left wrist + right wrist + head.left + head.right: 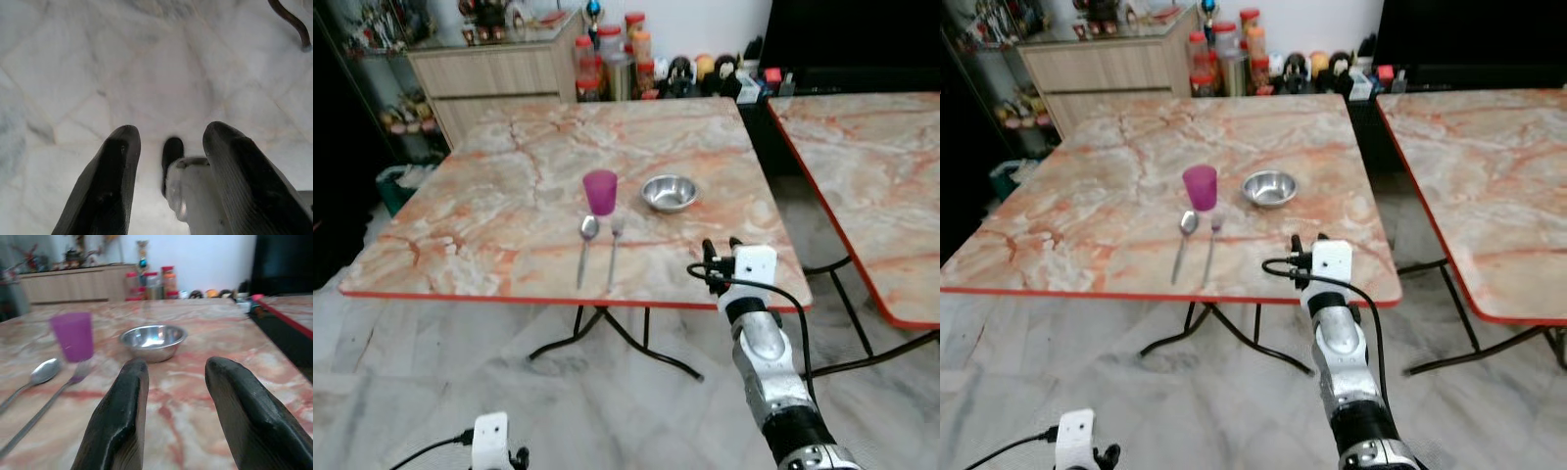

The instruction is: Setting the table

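My right end effector (721,253) hovers spread at the tabletop (509,196) edge; I'd approach the steel bowl (669,192) (beside purple cup (600,191)) low, straddling its rim.

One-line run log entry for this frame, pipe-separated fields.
right end effector: open, over table near edge | left end effector: open, low over floor | laid: purple cup, steel bowl, spoon, fork

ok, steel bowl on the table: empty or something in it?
Empty. The steel bowl sits upright on the marble table, and the right wrist view looks into it: only bare shiny metal inside.
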You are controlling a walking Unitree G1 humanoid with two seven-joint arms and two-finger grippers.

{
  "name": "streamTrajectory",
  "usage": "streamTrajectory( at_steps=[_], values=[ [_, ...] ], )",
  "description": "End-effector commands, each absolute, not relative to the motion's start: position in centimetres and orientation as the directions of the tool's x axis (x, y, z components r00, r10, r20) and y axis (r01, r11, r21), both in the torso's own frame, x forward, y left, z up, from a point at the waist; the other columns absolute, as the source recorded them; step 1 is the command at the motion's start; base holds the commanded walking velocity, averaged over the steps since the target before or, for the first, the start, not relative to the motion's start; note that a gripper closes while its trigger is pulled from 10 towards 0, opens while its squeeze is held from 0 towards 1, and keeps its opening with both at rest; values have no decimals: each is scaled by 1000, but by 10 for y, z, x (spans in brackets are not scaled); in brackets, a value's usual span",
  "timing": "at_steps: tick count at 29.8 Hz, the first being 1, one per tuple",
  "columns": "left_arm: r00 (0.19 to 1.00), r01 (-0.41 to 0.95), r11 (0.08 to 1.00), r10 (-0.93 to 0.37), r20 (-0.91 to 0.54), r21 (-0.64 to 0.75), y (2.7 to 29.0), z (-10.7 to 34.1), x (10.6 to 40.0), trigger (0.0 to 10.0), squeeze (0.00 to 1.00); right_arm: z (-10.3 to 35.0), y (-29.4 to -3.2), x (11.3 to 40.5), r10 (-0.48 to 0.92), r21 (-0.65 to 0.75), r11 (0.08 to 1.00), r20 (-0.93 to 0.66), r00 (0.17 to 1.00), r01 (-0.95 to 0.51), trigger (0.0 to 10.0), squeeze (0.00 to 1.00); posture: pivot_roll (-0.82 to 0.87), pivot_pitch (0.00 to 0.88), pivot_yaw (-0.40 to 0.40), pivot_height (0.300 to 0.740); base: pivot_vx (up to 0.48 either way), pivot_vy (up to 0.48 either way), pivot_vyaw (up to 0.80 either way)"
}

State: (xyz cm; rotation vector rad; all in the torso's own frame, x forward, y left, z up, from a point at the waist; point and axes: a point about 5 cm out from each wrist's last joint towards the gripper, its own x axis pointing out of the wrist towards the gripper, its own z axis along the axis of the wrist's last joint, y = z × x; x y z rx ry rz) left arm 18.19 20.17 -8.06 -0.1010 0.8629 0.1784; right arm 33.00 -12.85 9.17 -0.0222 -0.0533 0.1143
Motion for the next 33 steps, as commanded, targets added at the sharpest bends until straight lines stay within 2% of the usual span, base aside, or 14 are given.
streamTrajectory(
  at_steps=[1,12,28,33],
  values=[
    [642,-217,976,139,-754,-5,209,-79,182,10000,0,96,-121,332,145,-20,989,68,987,-143,10000,0,32,0,26,740,0,0,0],
    [639,-210,978,135,-757,-3,208,-79,183,10000,0,93,-114,329,190,-43,981,69,979,-187,10000,0,30,0,24,740,0,0,74],
    [637,-225,974,140,-758,-9,208,-79,182,10000,0,93,-116,330,166,6,986,53,985,-167,10000,0,37,0,14,740,30,0,0],
    [636,-229,973,143,-759,-9,208,-80,181,10000,0,94,-114,330,182,15,983,61,981,-183,10000,0,39,0,14,740,147,0,-621]
  ],
)
